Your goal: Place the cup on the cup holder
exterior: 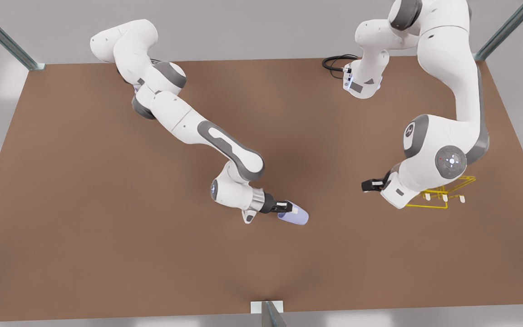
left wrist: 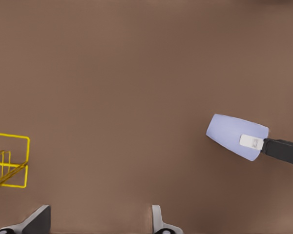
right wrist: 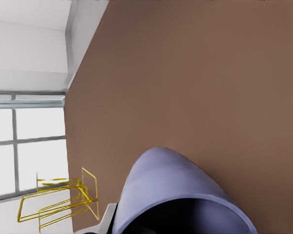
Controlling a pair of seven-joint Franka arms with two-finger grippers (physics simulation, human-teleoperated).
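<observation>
The lavender-blue cup (exterior: 296,217) lies on its side low over the brown table, near the middle front. My right gripper (exterior: 288,209) is shut on its rim, and the cup's open mouth (right wrist: 178,197) looms close in the right wrist view. The yellow wire cup holder (exterior: 443,199) stands at the front view's right, partly hidden behind the other arm. My left gripper (exterior: 371,185) hovers open beside the holder, well apart from the cup. Its wrist view shows its own fingertips (left wrist: 39,219), a corner of the holder (left wrist: 10,163) and the held cup (left wrist: 234,134) farther off.
Bare brown table (exterior: 107,204) stretches between the cup and the holder. A black cable (exterior: 336,61) loops at the back near the base of the arm on the front view's right. Metal frame posts (exterior: 268,313) stand at the table's edges.
</observation>
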